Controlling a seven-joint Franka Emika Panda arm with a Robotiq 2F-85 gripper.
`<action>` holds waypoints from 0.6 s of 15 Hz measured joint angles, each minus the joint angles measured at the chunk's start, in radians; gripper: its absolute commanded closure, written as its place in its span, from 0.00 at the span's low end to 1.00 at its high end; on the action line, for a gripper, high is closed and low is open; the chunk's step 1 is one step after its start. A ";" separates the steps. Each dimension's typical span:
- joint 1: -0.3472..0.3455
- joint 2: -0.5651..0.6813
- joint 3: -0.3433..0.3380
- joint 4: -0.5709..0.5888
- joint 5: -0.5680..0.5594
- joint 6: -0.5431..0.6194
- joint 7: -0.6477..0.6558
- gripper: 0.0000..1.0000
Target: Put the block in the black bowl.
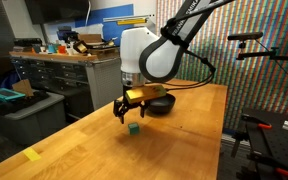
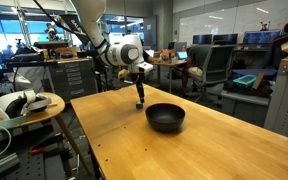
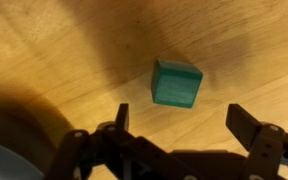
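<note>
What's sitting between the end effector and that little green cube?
Nothing: in the wrist view only bare wooden table shows between the open end effector and the green cube.

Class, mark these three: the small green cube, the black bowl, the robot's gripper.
Small green cube (image 3: 176, 83): wrist view, top face.
Round glossy black bowl (image 2: 165, 124): in an exterior view, front outer wall.
Robotiq gripper (image 3: 179, 115): wrist view, midway between its open fingertips.

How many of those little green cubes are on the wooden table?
1. The small green cube sits on the light wooden table, just below the robot's open fingers, apart from the round black bowl. No others show.
</note>
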 measured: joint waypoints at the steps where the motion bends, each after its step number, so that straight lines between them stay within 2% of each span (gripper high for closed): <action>1: 0.000 0.011 0.000 0.008 0.012 0.000 -0.005 0.00; 7: 0.000 0.069 0.003 0.046 0.092 -0.001 -0.047 0.00; 8: 0.000 0.076 0.003 0.050 0.104 -0.001 -0.051 0.25; 9: 0.000 0.083 0.003 0.054 0.114 -0.001 -0.052 0.26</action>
